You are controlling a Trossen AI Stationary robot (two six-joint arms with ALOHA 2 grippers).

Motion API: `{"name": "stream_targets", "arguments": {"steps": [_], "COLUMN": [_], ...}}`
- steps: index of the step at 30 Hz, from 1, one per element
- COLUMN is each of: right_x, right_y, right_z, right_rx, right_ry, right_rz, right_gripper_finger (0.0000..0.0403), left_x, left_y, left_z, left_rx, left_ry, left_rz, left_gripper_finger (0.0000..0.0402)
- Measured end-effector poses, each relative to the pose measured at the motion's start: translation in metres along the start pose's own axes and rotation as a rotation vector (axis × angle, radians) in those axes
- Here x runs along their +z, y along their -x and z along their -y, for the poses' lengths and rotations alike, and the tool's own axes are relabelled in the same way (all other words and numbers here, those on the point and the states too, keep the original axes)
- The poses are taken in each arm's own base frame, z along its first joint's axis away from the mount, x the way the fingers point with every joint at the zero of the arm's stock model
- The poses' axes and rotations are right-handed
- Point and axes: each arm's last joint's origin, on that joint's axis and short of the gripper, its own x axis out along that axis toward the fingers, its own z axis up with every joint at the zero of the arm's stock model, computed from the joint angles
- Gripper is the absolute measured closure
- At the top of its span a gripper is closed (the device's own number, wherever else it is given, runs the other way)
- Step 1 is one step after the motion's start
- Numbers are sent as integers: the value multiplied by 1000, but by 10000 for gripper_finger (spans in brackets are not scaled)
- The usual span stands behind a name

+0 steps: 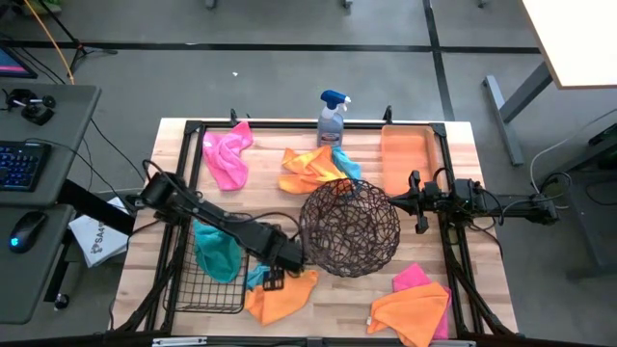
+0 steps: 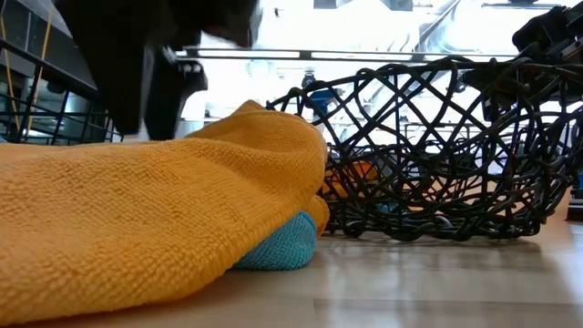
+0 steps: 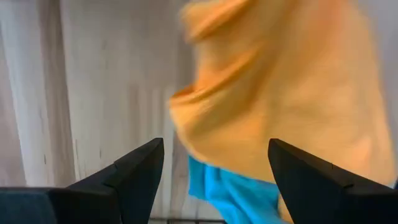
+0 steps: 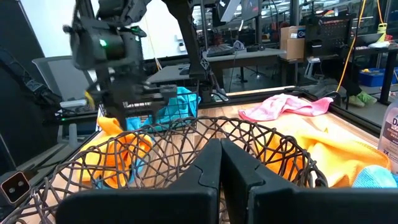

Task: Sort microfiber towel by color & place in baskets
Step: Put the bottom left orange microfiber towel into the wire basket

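**My left pincer is about to grab just the orange towel, probably**

My left pincer [image 1: 277, 273] is hanging spread wide, nothing in it, right over the near edge of the table where an orange towel [image 1: 282, 297] lies draped over a teal towel [image 1: 256, 277]. From the wrist view I can see the teal one [image 3: 233, 193] peeking out from under the orange one [image 3: 286, 93], right between my fingers [image 3: 134, 171]. That's the trap: if I drop straight down and pinch here, I might catch both colours, and then whichever basket I go to gets a wrong cloth.

The other headache is crowding. The black wire-grid basket [image 1: 207, 289] sits just beside my pincer, with one teal towel [image 1: 217, 249] already in it, and the round woven-wire bowl [image 1: 350, 227] is close on the other side. A sloppy lift could snag a towel corner on the wire, or nudge the bowl.

My right pincer [image 1: 398, 200] is parked clenched at the far rim of that bowl, so a big swing could crowd that arm too.

Everything else is spread around: a pink towel [image 1: 227, 156] at the far left, an orange-and-teal heap [image 1: 316, 170] near the spray bottle [image 1: 333, 119], the orange tray [image 1: 406, 156] with nothing showing inside it, and a pink-and-orange pair [image 1: 413, 301] at the near right. Lots still to sort.
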Motion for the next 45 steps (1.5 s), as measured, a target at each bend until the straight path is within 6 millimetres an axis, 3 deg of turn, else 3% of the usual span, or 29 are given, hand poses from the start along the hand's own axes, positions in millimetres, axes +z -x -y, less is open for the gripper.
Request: {"name": "stream_targets", "arguments": {"steps": [8,17,20,23,25,27,30,34,37,41,45], "right_x": [0,0,0,0,0,0,0,0,0,0,0], "right_y": [0,0,0,0,0,0,0,0,0,0,0], "right_z": [0,0,0,0,0,0,0,0,0,0,0], "right_rx": [0,0,0,0,0,0,0,0,0,0,0], "right_ry": [0,0,0,0,0,0,0,0,0,0,0], "right_rz": [0,0,0,0,0,0,0,0,0,0,0], "right_gripper_finger": [402,402,402,402,402,402,402,402,402,402,402], "left_x": [9,9,6,5,4,-2,-14,-28,-26,-7,19], "left_y": [-2,-12,-14,-4,15,46,112,213,269,301,300], "left_z": [0,6,8,9,9,6,-3,-29,-51,-70,-81], "left_rx": [104,-7,3,-10,-43,-73,-118,-96,-9,74,142], "left_ry": [-193,-292,-319,-310,-302,-282,-305,-299,-227,-227,-258], "left_rz": [114,144,139,158,184,204,301,659,960,1230,1347], "left_gripper_finger": [124,136,192,307,375,385,397,400,401,401,401]}}
